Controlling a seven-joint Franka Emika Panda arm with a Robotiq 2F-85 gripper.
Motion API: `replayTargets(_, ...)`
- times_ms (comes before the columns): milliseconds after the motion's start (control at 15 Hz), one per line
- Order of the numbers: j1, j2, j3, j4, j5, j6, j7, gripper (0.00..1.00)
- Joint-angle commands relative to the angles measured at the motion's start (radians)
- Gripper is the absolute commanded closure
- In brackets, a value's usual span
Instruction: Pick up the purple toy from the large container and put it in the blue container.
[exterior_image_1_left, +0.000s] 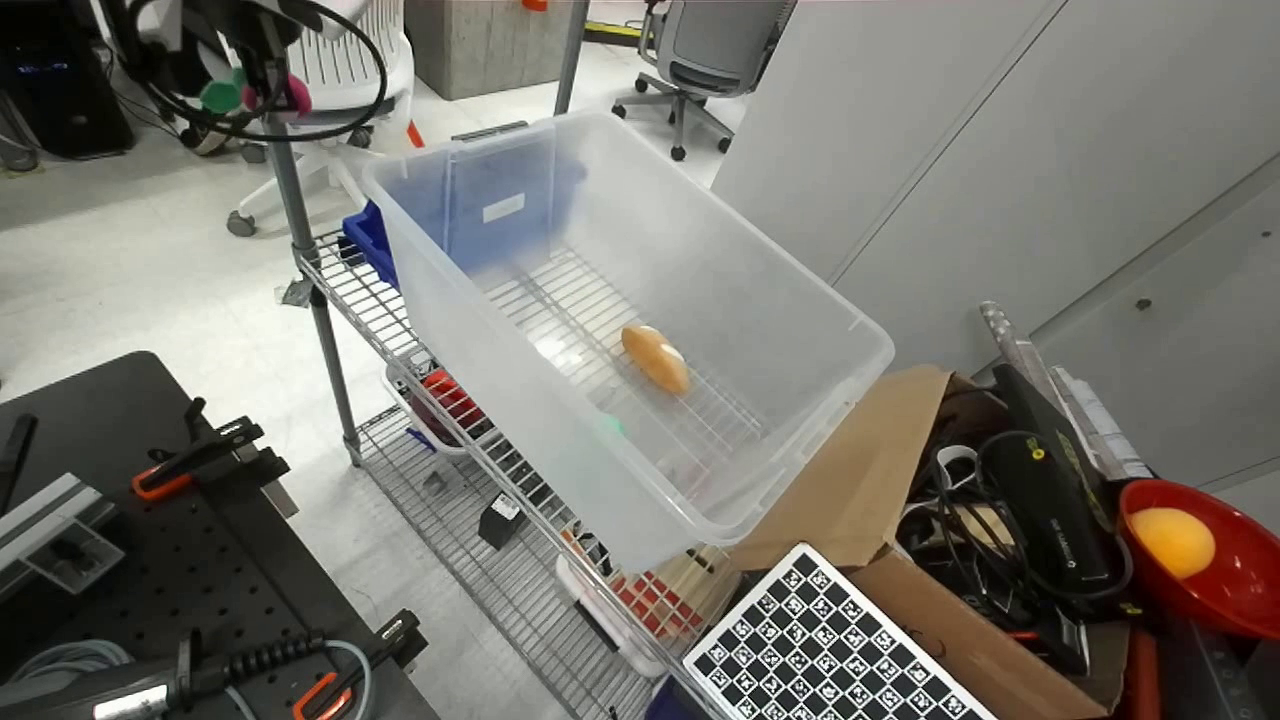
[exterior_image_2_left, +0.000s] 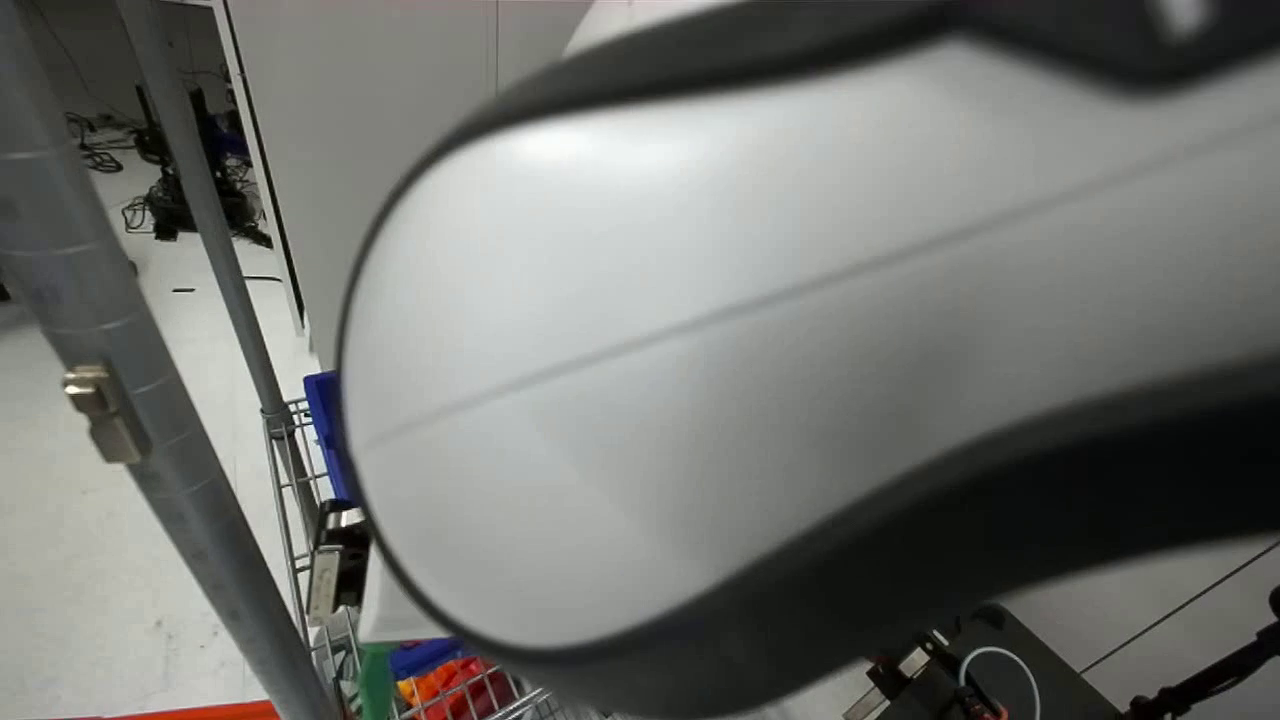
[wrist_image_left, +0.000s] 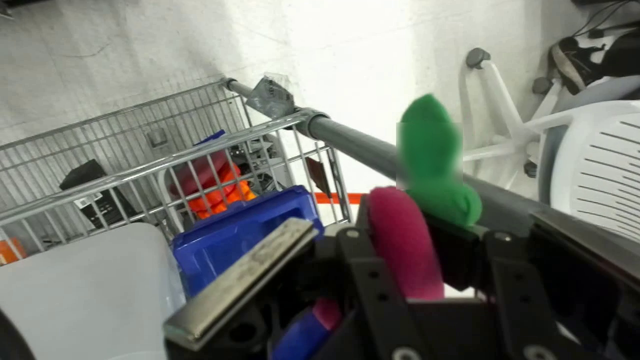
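Note:
The magenta-purple toy (wrist_image_left: 400, 240) with a green part sits between the fingers of my gripper (wrist_image_left: 409, 232) in the wrist view. My gripper (exterior_image_1_left: 268, 98) is shut on the toy (exterior_image_1_left: 298, 96) and holds it in the air, past the tub's far left end in an exterior view. The large translucent container (exterior_image_1_left: 455, 330) stands on the wire shelf. The blue container (exterior_image_1_left: 368, 240) stands beside the tub's far end and is partly seen through its wall. It also shows in the wrist view (wrist_image_left: 210, 257), left of my fingers. The arm hides most of it in an exterior view (exterior_image_2_left: 322, 425).
A rounded orange toy (exterior_image_1_left: 655, 360) lies in the tub. A grey shelf post (exterior_image_1_left: 290, 190) rises close to my gripper and the blue container. The wire shelf (exterior_image_1_left: 345, 290) carries both bins. A cardboard box (exterior_image_1_left: 860, 480) and a patterned board (exterior_image_1_left: 820, 640) stand near the tub.

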Motion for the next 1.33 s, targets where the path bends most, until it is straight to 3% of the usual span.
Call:
replayTargets(0,0.061,0.050,-0.069,0.005,-0.195,0.026,0.124,0.97)
replayTargets(600,0.222,0.199,-0.217,0.111,-0.591,0.145,0.366,0.97)
replayTargets(733,0.248,0.241,-0.249,0.149,-0.644,0.178,0.398,0.97)
replayTargets(1267,0.381,0.394,-0.406,0.288,-0.824,0.129,0.479,0.97)
